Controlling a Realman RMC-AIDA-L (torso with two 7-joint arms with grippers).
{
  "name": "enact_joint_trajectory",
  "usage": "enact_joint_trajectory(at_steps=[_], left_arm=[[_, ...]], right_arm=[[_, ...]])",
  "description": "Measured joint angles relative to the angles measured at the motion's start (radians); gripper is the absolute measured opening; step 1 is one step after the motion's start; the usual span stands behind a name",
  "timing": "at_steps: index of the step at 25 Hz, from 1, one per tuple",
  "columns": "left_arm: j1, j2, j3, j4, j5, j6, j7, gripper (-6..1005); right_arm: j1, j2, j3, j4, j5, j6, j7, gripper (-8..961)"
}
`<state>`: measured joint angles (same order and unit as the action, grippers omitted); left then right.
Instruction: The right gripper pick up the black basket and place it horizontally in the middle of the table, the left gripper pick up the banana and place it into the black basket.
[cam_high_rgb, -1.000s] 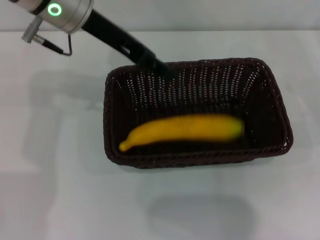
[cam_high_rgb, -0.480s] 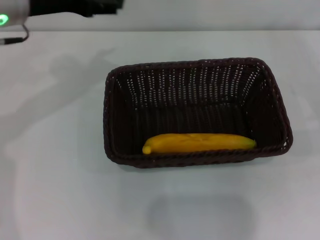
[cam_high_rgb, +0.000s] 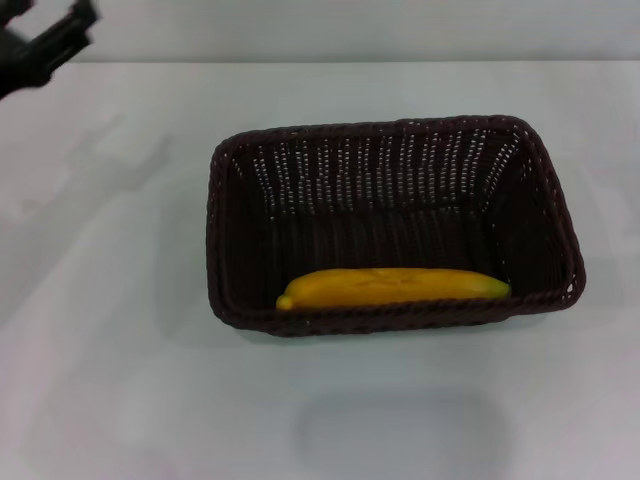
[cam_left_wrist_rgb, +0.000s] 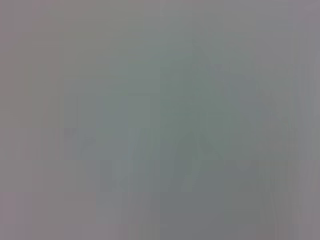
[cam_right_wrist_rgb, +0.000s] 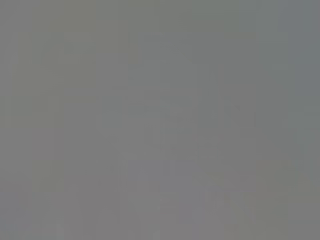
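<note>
The black basket (cam_high_rgb: 392, 150) stands lengthwise across the middle of the white table (cam_high_rgb: 100, 380). The yellow banana (cam_high_rgb: 395, 287) lies inside it, flat along the near wall. My left gripper (cam_high_rgb: 45, 40) shows only as black fingers at the far left top corner, well away from the basket and holding nothing. The right gripper is out of view. Both wrist views show only a plain grey surface.
Faint shadows fall on the table left of the basket and in front of it. The table's far edge (cam_high_rgb: 350, 62) runs along the top of the head view.
The left arm has pulled back from the basket's far rim to the far left top corner. The banana dropped and settled against the near wall of the basket.
</note>
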<state>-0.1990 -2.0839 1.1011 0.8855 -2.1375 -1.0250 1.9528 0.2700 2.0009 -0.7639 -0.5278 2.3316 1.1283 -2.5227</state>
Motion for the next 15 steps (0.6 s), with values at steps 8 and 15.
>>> enact_joint_trajectory(at_steps=[8, 15], left_arm=[[-0.012, 0.000, 0.000, -0.372, -0.381, -0.275, 0.497, 883], [-0.070, -0.002, -0.004, -0.555, -0.538, -0.389, 0.670, 883]], right_arm=[[-0.004, 0.002, 0.000, 0.100, 0.005, 0.121, -0.076, 862], [0.028, 0.007, 0.000, 0.295, 0.087, 0.256, -0.211, 872]])
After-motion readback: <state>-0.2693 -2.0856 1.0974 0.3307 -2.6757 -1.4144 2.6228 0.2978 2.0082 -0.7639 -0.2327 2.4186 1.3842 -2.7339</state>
